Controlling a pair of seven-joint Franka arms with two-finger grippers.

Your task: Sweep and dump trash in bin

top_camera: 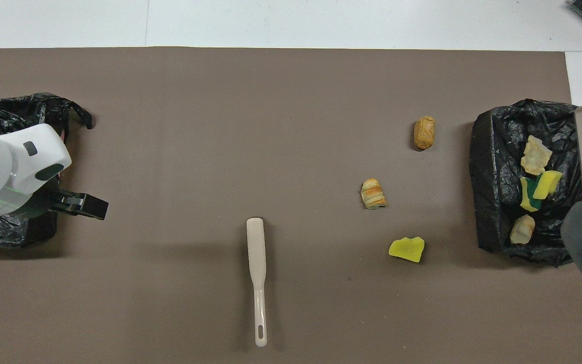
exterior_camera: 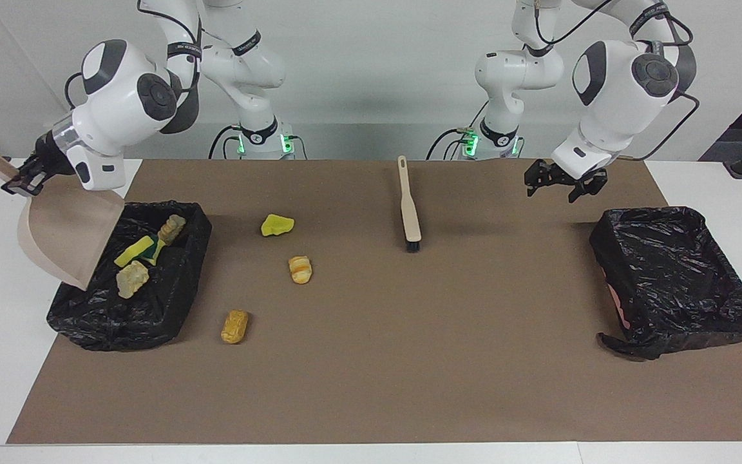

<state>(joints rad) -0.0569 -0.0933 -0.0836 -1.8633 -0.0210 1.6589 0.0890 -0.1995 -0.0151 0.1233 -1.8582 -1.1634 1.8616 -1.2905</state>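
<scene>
Mat middle open; brush [exterior_camera: 409,205] and three loose scraps [exterior_camera: 299,269] lie low. Bins [exterior_camera: 674,277] block both bench ends; dustpan [exterior_camera: 65,235] over one.

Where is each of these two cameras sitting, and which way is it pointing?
Facing view: high across the table, looking toward the robots; both whole arms show, the right tool holding the dustpan over a bin, the left tool near the other bin.
Overhead view: above the robots' end, looking steeply down and forward; only the left tool and parts of both arms show.
Shared: the brush, the yellow scrap and both bins, turned half around.
</scene>
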